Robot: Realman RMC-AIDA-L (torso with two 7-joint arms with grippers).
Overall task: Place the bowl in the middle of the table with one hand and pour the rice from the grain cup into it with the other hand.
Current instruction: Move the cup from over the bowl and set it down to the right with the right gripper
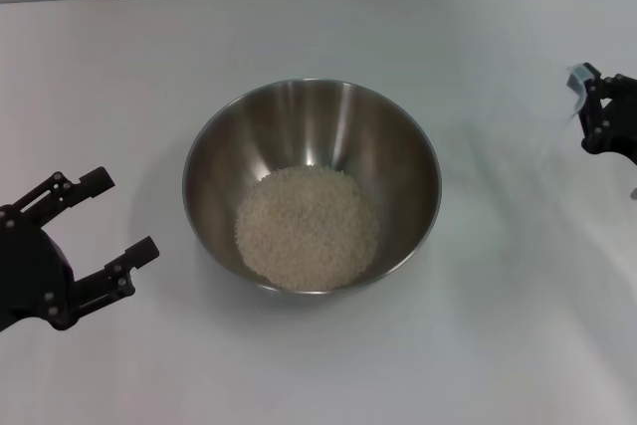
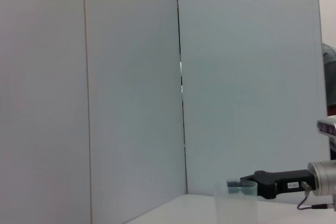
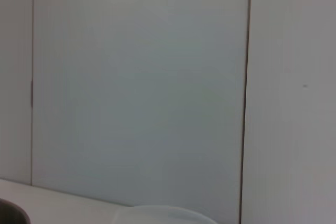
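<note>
Stainless-steel bowl [image 1: 311, 184] sits mid-table [image 1: 518, 345] holding the rice [image 1: 307, 227]. Left gripper [image 1: 107, 227] hangs beside it, fingers spread wide and empty. Right gripper [image 1: 595, 106] grips the grain cup [image 1: 578, 82] at the right edge.

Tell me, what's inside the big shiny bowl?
Inside the bowl lies a round heap of white rice, covering the bottom. The shiny walls above it are bare. Whatever is beneath the rice cannot be seen.
</note>
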